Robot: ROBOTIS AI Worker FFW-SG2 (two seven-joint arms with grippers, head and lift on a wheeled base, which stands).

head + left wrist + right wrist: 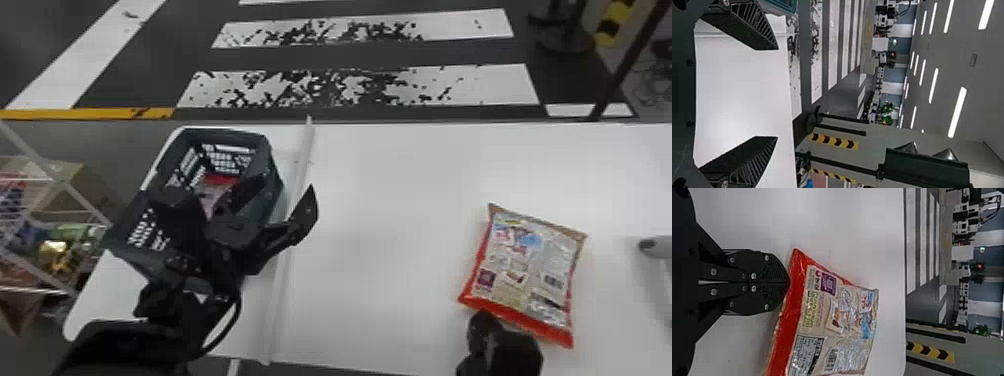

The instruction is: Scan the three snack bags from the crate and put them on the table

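Your right tool is clenched, its 2 fingers together and their tips at the red end of the snack bag; it is pinching the edge of that end and turning the bag by it. The bag lies flat on the counter, back panel up, with its barcode facing you; that placing probably serves the scan, since a reader needs a clear line to the code and the tool sits well off it.

Your left tool is released, its 2 fingers spread wide with nothing between them; in the head view 1 finger is over the crate and the other stands outside it, above the counter beside the pale strip. Another snack bag, red and pink, lies inside the crate, partly behind the left tool; the crate's high walls keep it penned, so you would want both fingers inside the rim before lowering for it.

At the far right of the counter is a grey device with a dark end, perhaps the scanner; whether this bag has been scanned, you cannot tell from here. Scanning it looks like the step in hand; turning it roughly by the edge could crumple the soft pack, so keep the motion gentle.
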